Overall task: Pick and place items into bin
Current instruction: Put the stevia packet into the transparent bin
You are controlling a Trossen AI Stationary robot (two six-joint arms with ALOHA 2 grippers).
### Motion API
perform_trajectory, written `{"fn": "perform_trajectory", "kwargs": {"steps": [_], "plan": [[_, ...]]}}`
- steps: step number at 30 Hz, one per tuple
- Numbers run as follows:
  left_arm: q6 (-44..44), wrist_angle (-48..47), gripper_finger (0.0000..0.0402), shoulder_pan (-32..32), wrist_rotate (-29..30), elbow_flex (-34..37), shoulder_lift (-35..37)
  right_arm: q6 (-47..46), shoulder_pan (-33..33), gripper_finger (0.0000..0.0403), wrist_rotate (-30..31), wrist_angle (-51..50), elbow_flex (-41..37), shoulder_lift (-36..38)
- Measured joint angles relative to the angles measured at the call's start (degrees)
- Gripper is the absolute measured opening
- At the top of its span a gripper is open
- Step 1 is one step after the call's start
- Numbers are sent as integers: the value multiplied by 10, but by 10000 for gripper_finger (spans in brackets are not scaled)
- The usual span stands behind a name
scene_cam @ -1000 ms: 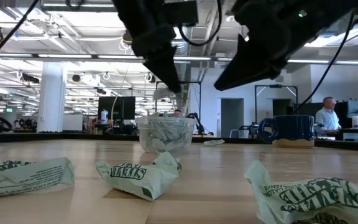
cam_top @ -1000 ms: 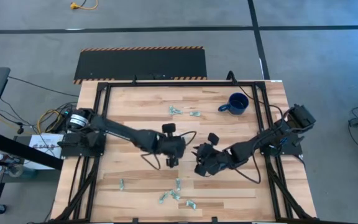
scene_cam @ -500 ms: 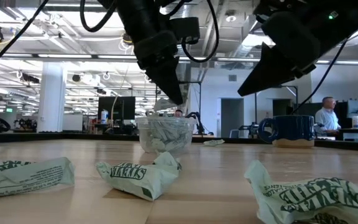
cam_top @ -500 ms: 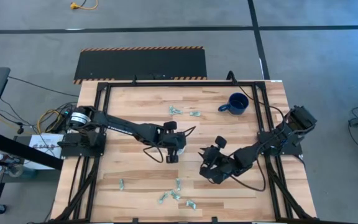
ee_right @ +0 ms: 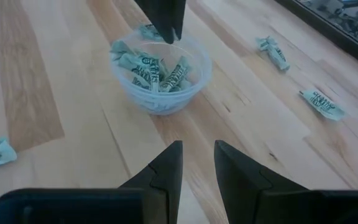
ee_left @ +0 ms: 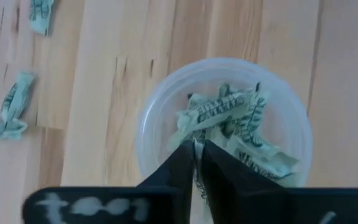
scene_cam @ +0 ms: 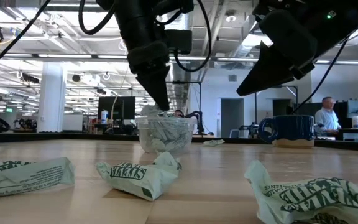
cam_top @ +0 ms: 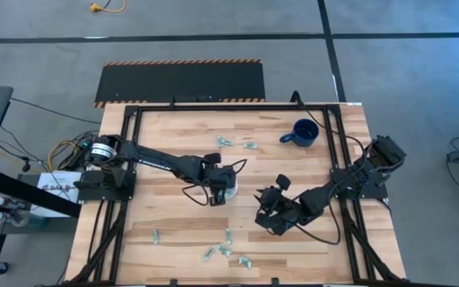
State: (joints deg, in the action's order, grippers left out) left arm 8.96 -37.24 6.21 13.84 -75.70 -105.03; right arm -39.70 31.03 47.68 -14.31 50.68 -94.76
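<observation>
The left gripper [ee_left: 196,163], fingers nearly together and holding a wrapper, hangs over the small clear plastic cup [cam_top: 226,188], which holds several crinkled green-and-white wrappers [ee_left: 229,121]. The right gripper [ee_right: 196,163], slightly parted and empty, waits beside the cup. I'd say partway: more wrappers [cam_top: 223,249] lie well away from it.

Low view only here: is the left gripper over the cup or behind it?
Observer: Over it. The left wrist view shows the left gripper, its tips nearly together, pointing into the cup above the wrappers inside.
Operator: And the right gripper, is it carrying anything?
Observer: No. The right wrist view shows the right gripper open and empty, facing the cup from a distance.
</observation>
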Motion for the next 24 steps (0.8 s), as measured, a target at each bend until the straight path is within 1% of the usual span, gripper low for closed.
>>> {"fn": "perform_trajectory", "kwargs": {"steps": [8,12,18,21,24], "plan": [[3,-5,93,0,2,0,0,-8,-1,86,0,-2,0,0],[2,-22,119,0,18,-4,0,-8,-1,86,0,-2,0,0],[21,-121,132,8,51,-39,7,-9,-7,86,1,-5,0,0],[28,-141,132,25,51,-40,31,-9,-12,86,0,-10,0,0],[48,-160,132,45,52,-34,71,-9,-13,86,0,-15,0,0]]}}
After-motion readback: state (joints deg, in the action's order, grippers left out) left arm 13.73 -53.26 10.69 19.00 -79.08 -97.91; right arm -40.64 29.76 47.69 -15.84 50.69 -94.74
